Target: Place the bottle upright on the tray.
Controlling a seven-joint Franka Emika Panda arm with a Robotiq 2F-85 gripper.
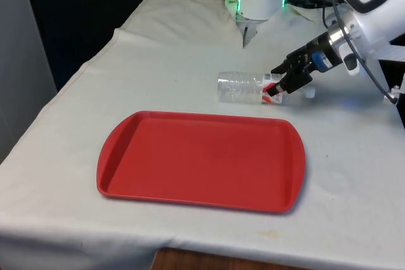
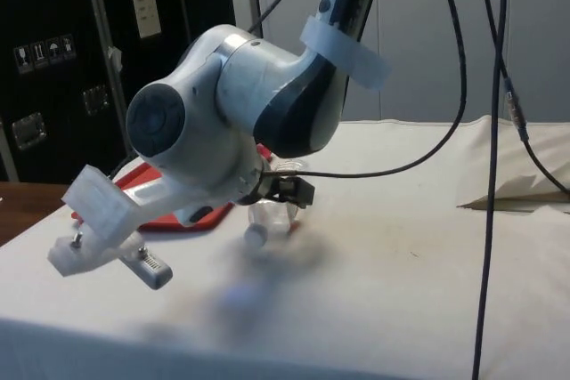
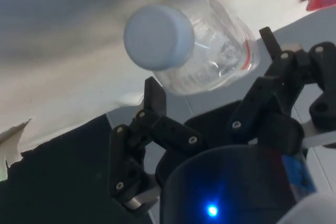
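The clear plastic bottle [image 1: 250, 88] with a pale cap [image 3: 158, 37] and a red-and-white label lay on its side on the white tablecloth [image 1: 171, 55], just beyond the far edge of the red plastic tray [image 1: 202, 159] and not on it. Its base pointed toward the front view's left and its capped neck toward the front view's right, and the black two-finger gripper [image 1: 278, 83] met the bottle at its label. In the wrist view the 2 fingers [image 3: 155, 97] stood apart, one on each side of the bottle's body at the label, well behind the cap, and a gap showed between each finger and the plastic, so they looked spread around the body rather than clamped (the side view, where the arm's white joint covered much of the contact, could not settle this further). The bottle seemed to rest on the cloth rather than hang from the fingers.

As for progress, little of the task appeared done: the gripper had reached the bottle, but no firm hold was visible, the bottle was horizontal, and the tray held nothing. What remained, by my judgement, was closing on the body, lifting, turning the bottle so its base faced down, carrying it over the tray's rim and setting it to stand there.
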